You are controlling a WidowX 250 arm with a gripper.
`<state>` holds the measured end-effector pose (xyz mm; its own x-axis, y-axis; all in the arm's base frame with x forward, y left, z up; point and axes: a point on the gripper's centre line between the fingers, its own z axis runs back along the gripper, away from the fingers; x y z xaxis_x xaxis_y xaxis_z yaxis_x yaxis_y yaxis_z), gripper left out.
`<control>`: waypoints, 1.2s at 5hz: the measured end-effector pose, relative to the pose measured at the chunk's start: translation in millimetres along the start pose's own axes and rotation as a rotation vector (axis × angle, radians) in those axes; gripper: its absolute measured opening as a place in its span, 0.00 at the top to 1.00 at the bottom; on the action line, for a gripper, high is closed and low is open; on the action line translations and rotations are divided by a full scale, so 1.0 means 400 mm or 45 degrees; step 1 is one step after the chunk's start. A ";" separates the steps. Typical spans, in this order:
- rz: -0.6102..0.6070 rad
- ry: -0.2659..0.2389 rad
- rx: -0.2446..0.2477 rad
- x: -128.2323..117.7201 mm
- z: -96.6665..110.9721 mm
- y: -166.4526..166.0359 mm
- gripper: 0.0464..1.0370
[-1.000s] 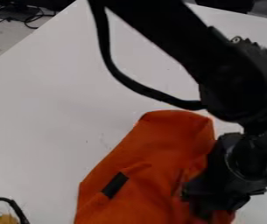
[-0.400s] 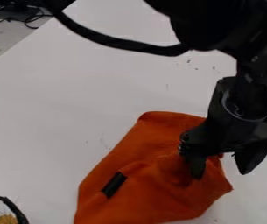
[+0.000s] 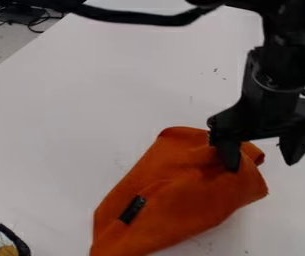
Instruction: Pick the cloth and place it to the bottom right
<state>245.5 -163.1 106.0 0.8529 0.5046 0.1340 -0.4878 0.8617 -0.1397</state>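
Note:
The black gripper (image 3: pixel 261 166) hangs at the right of the camera view, its two fingers spread wide apart. Below and left of it, the orange cloth (image 3: pixel 181 197) lies rumpled on the white table, running from mid-view down to the bottom edge. One finger presses against or overlaps the cloth's upper right part, where the fabric bunches into folds. The other finger is off the cloth, over the table to its right. A small black patch (image 3: pixel 132 209) shows on the cloth's left side.
The white table (image 3: pixel 101 115) extends around the cloth. At the bottom left corner is a black-rimmed object (image 3: pixel 16 237) with a yellow part. Dark cables (image 3: pixel 38 22) lie beyond the table's edge at the top left.
The gripper has come up and back toward the top of the view, and its spread fingers now show. The cloth's lower right part has shifted upward, with new folds near the finger.

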 end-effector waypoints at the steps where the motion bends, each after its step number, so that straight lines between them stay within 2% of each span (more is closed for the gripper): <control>1: 0.044 -0.022 0.023 0.023 0.063 -0.026 0.04; 2: 0.058 -0.022 0.074 0.039 0.098 -0.054 0.04; 3: 0.062 0.059 0.148 0.070 0.099 -0.013 0.04; 4: 0.058 0.099 0.222 0.106 0.096 0.043 0.04; 6: 0.075 0.118 0.201 0.150 0.052 0.147 0.04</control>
<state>264.2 -81.0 126.0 0.8321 0.5533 0.0383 -0.5540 0.8324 0.0122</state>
